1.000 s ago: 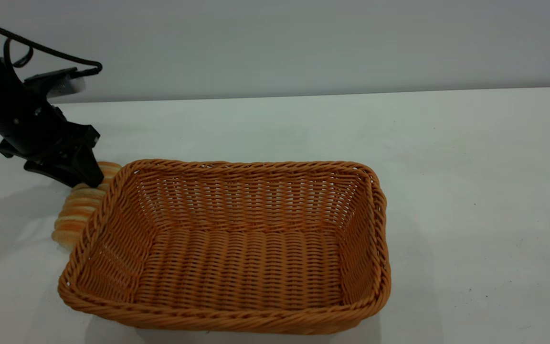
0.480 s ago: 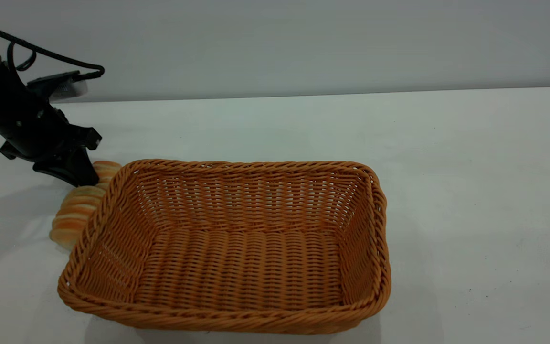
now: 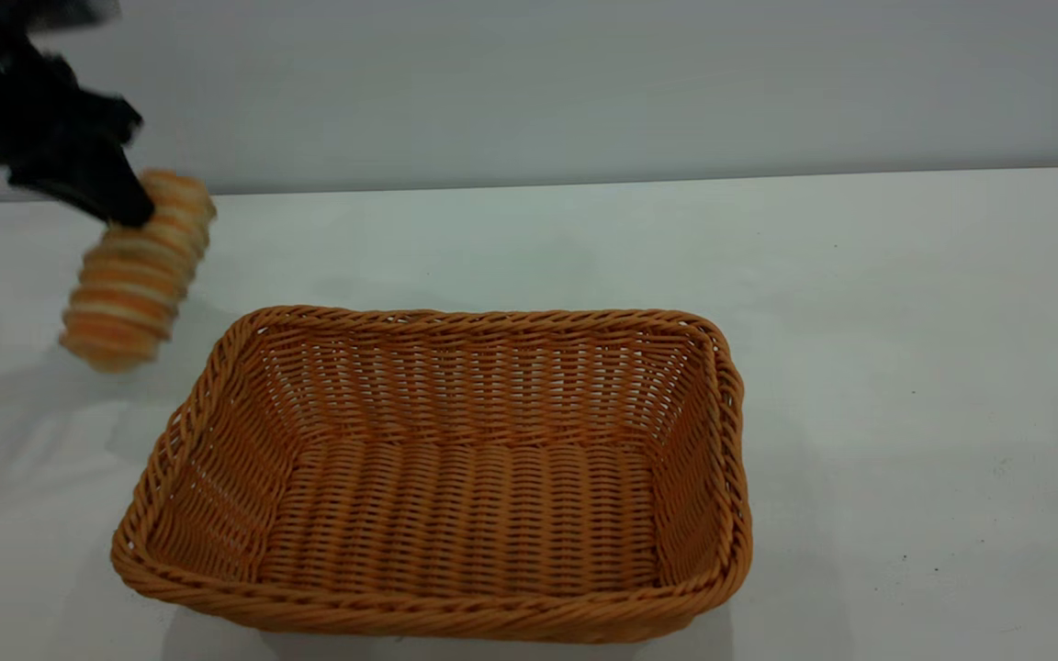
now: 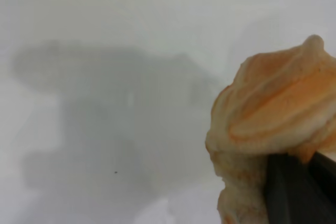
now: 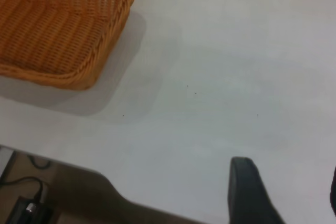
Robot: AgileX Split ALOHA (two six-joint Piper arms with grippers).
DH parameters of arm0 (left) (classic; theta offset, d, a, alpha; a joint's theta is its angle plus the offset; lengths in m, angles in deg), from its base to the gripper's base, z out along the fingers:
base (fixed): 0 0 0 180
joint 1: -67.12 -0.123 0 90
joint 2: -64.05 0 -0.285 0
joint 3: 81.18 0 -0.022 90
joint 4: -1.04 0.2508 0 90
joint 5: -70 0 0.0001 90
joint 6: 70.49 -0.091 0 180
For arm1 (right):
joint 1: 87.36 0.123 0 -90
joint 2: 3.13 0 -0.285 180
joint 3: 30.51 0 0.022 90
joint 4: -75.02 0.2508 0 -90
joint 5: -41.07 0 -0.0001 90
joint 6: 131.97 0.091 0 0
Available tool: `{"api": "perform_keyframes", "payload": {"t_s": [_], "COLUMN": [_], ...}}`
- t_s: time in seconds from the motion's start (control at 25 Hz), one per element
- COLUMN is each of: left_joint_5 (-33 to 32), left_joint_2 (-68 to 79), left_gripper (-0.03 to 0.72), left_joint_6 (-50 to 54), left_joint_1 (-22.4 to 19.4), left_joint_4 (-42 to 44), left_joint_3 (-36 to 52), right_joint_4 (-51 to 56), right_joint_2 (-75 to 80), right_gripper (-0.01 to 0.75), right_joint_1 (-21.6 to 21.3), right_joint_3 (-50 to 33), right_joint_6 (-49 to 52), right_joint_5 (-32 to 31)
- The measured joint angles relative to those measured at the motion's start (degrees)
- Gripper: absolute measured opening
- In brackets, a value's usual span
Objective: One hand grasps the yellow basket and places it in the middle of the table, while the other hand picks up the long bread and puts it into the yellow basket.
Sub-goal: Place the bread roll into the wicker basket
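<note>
Exterior view | yellow basket (image 3: 455,606) holds nothing | left end effector (image 3: 120,207) pinching long bread (image 3: 136,271) aloft beside it

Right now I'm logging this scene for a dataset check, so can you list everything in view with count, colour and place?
yellow basket: one, orange-tan woven wicker, on the table near its middle, nothing inside.
long bread: one, golden-orange with pale cream stripes, lifted off the table to the left of the basket, gripped at its upper end.
table: one, white with a few dark specks, under everything.
wall: one, plain grey, behind the table.
cables: dark, below the table edge in the right wrist view.
left gripper: one, black, at the far left above the table, shut on the bread.
right gripper: one, black, above bare table away from the basket, fingers apart, holding nothing.
</note>
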Motion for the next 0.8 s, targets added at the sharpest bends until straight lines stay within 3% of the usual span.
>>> {"api": "perform_keyframes", "payload": {"t_s": [0.28, 0.52, 0.8], "left_joint_5": [-7.5, -19.8, -26.3], "left_joint_2": [-8.8, -10.5, -10.4], "left_gripper": [0.040, 0.038, 0.038], "left_joint_6": [-16.3, -24.0, -24.2], "left_joint_1": [3.1, 14.4, 27.5], "left_joint_4": [-7.7, -8.1, 4.5], "left_joint_3": [-0.2, -7.4, -11.9], "right_joint_4": [0.0, 0.0, 0.0], "right_joint_2": [0.0, 0.0, 0.0], "right_gripper": [0.356, 0.356, 0.356], "right_joint_1": [0.0, 0.0, 0.0], "right_joint_3": [0.0, 0.0, 0.0], "right_joint_6": [0.0, 0.0, 0.0], "right_joint_5": [0.0, 0.0, 0.0]}}
